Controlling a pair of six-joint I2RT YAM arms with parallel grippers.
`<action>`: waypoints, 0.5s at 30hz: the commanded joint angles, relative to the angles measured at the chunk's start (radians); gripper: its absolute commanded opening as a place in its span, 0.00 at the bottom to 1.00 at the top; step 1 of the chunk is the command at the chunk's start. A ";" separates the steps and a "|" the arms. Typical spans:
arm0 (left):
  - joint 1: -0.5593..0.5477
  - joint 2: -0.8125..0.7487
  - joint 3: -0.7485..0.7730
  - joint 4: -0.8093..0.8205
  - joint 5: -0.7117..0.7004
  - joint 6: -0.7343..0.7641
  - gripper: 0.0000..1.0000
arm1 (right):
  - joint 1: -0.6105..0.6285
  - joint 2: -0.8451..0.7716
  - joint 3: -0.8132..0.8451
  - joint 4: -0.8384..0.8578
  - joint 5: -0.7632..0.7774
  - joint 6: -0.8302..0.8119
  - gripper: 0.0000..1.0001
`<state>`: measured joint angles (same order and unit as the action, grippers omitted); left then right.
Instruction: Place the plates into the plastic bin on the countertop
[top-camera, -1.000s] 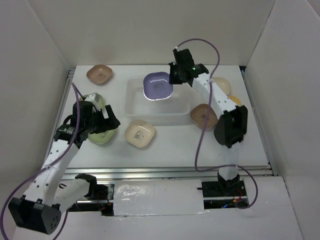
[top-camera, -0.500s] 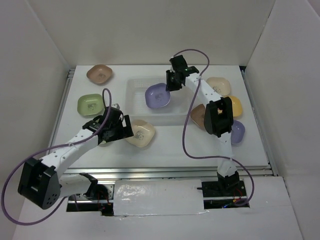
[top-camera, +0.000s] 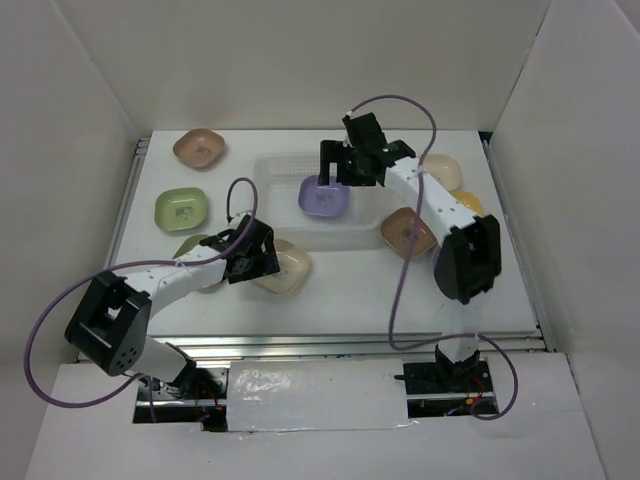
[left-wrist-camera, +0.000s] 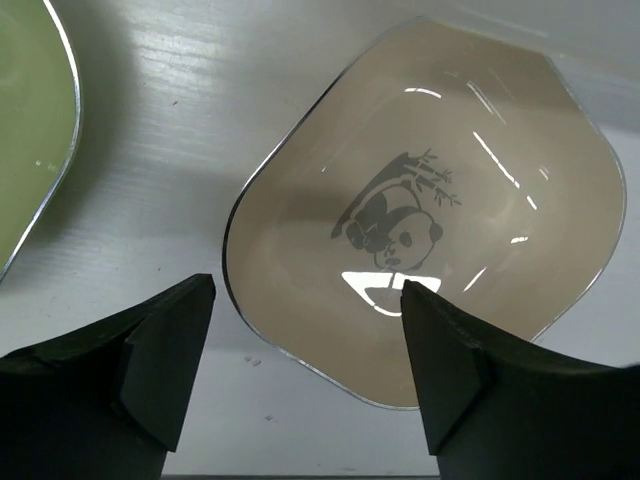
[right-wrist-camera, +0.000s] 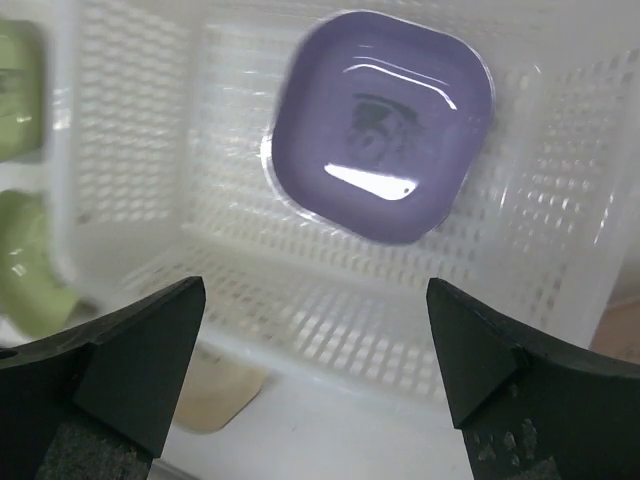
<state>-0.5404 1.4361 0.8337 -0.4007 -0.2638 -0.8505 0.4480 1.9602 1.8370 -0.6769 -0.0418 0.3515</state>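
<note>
A purple plate (top-camera: 322, 196) (right-wrist-camera: 385, 120) lies flat in the clear plastic bin (top-camera: 270, 215) (right-wrist-camera: 300, 330) on the white countertop (top-camera: 340, 290). My right gripper (top-camera: 336, 176) (right-wrist-camera: 315, 370) hangs open just above the bin, holding nothing. My left gripper (top-camera: 262, 258) (left-wrist-camera: 305, 360) is open over the near rim of a cream plate (top-camera: 287, 268) (left-wrist-camera: 430, 230) with a panda mark. Its right finger (left-wrist-camera: 450, 370) is over the dish and its left finger (left-wrist-camera: 160, 350) is over bare counter. The rim lies between them, ungripped.
Green plates lie at the left (top-camera: 181, 210) and partly under my left arm (top-camera: 192, 246). A brownish-pink plate (top-camera: 198, 148) sits back left. Right of the bin are a brown plate (top-camera: 407, 232), a cream plate (top-camera: 440, 170) and a yellow plate (top-camera: 470, 203). White walls enclose three sides.
My right gripper opened and let go of the purple plate, which settled flat in the bin. My left arm swung right from the green plate to the cream plate.
</note>
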 joint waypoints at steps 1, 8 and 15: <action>-0.010 0.044 0.039 0.033 -0.060 -0.038 0.86 | 0.078 -0.302 -0.111 0.120 0.028 0.006 1.00; -0.050 0.106 0.053 0.034 -0.083 -0.070 0.61 | 0.139 -0.616 -0.352 0.203 0.028 0.040 1.00; -0.180 0.000 0.067 -0.165 -0.225 -0.156 0.00 | 0.146 -0.753 -0.406 0.160 0.082 0.049 1.00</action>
<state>-0.6617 1.5051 0.8803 -0.4213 -0.3920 -0.9649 0.5911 1.2438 1.4460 -0.5152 -0.0032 0.3908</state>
